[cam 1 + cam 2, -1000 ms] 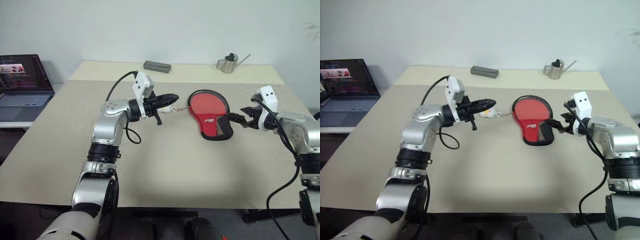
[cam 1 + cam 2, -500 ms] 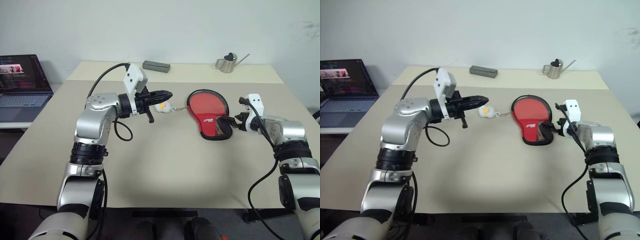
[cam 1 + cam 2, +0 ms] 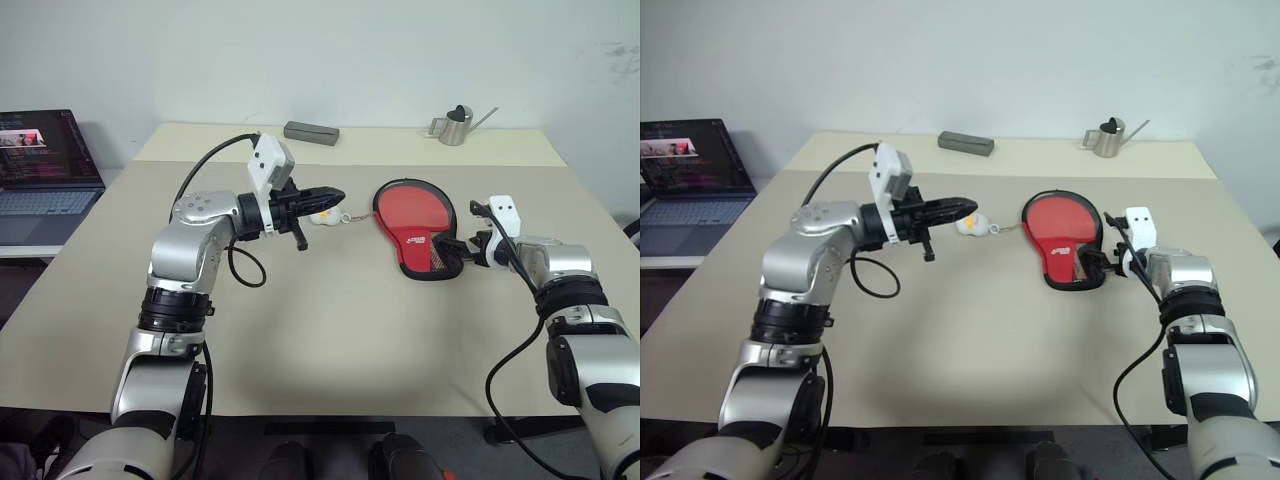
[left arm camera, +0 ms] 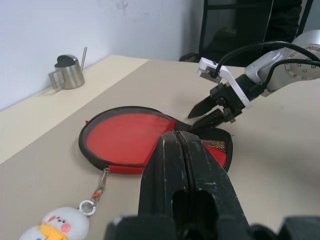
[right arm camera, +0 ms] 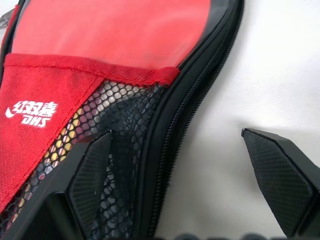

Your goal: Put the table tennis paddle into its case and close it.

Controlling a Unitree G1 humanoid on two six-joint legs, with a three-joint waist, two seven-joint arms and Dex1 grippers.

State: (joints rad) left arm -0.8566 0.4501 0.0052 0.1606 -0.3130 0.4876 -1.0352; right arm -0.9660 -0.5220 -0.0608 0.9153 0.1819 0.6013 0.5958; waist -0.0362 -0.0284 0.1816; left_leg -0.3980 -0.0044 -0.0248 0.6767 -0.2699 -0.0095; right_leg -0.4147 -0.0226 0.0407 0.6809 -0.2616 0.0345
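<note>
On your far left a laptop sits open on a side table beside the beige table. Your left gripper hangs level above the table with its two black fingers pressed flat together, gripping nothing. Just beyond its tip lies the charm, a small plush white-and-yellow figure; a short metal chain with a ring links it to the zipper of the case.

The case lies flat, a soft paddle-shaped pouch in red fabric with a black zip edge, white lettering and a black honeycomb mesh pocket over its narrow end. The paddle is inside it: its smooth round red face shows through a clear plastic window, and the handle's stripes glint under the mesh.

Your right gripper is at the case's narrow end, fingers spread wide; one finger rests on the mesh, the other is over bare table beside the zip edge.

Along the far edge lie a flat grey block and, further right, a small metal watering can with a thin spout.
</note>
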